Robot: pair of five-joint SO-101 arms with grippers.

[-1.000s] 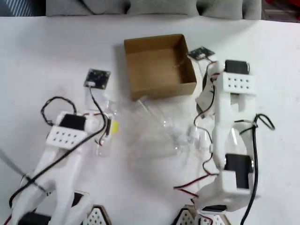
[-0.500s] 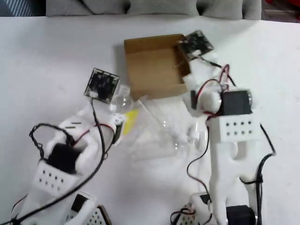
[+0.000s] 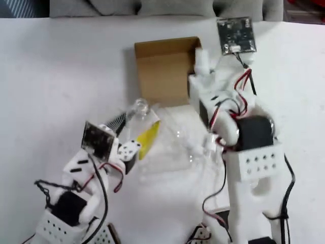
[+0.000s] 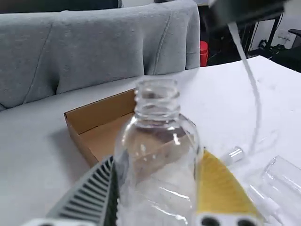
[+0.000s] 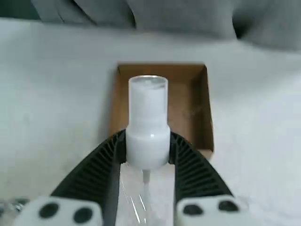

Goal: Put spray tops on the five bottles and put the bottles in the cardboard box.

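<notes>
Findings at the white surface (image 3: 61, 66), side by side.

Left side: found the left tool (image 3: 133, 127) pinching a clear bottle (image 3: 140, 114) by its body, with a grey ribbed finger on one flank and a yellow finger on the other. Noted the neck bare and open, with no top fitted, pointing toward the cardboard box (image 3: 162, 76). Placed the bottle just short of the box's near wall, apart from it. Cannot tell whether its base touches the surface.

Right side: found the right tool (image 5: 148, 143) pinching a white spray top (image 5: 148, 117) at its collar, black ribbed fingers closed against both sides, cap end standing clear above the fingertips. Noted a thin tube (image 4: 248, 80) hanging below the top, beside the held bottle's neck and not touching it. Placed the top, from the high view, over the box's right wall near the far corner. Confirmed from the right wrist view, with the box lying straight beyond the top.

Elsewhere: recorded several loose clear bottles (image 3: 175, 147) lying on their sides on the surface between the two arms, in front of the box. Saw a small white piece among them, possibly another top, too blurred to confirm. Recorded a grey sofa (image 4: 94, 47) behind the far edge of the surface.
</notes>
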